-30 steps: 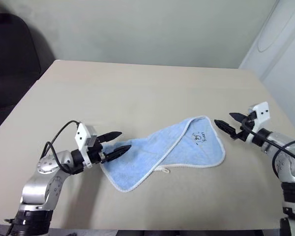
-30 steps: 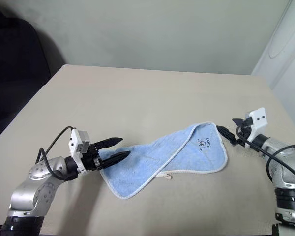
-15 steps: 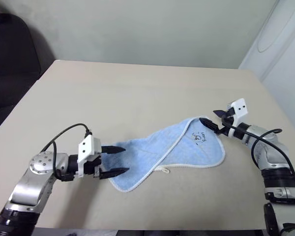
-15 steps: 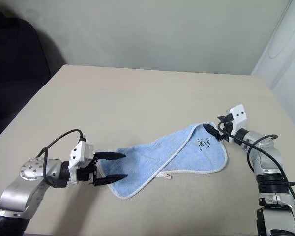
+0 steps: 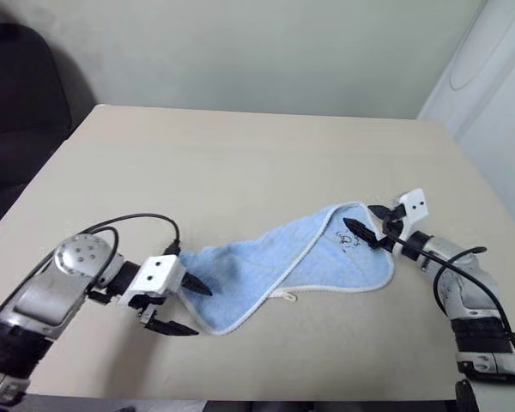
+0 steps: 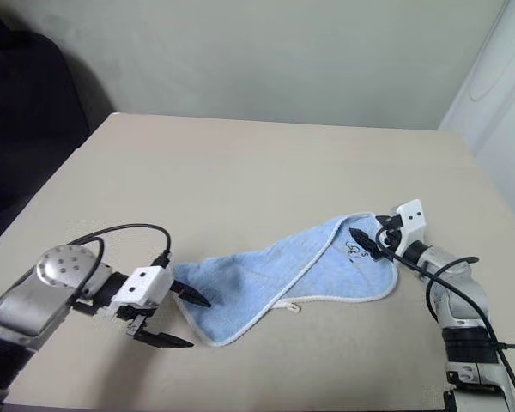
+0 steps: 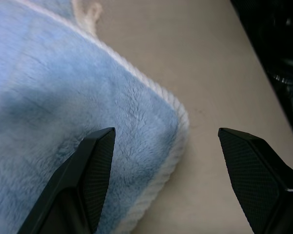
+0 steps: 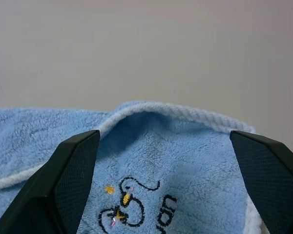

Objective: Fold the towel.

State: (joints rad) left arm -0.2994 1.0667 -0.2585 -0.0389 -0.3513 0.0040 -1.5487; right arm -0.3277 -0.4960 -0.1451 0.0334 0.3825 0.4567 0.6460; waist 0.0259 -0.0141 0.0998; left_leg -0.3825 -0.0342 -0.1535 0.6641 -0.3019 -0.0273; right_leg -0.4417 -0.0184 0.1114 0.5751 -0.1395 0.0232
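Centrally, towel (image 5: 283,266): light blue, white stitched edging, lying rumpled and partly doubled on tan table (image 5: 240,163), lower middle of the head views. Small white loop (image 5: 285,297) at its near edge. Dark emblem (image 8: 129,202) with yellow flecks near right corner; in right wrist view, letters "on" legible beside it, rest cut off; in head views, lettering too small to read. Left gripper (image 5: 182,307): fingers spread, straddling towel's rounded lower-left corner; in left wrist view, one finger (image 7: 90,175) over the terry, the other over bare table. Right gripper (image 5: 366,223): fingers spread wide, poised over the emblem corner, pinching nothing.
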